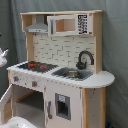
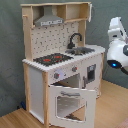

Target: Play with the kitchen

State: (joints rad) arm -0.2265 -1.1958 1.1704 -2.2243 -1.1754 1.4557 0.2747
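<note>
One white arm [image 2: 118, 47] stands upright beside the kitchen [image 2: 60, 65].

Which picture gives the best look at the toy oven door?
The second exterior view. There the oven door hangs open toward the camera, its window plain to see, below the hob. In the first exterior view, only a white edge of the door shows at the lower left, seen from the side.
</note>
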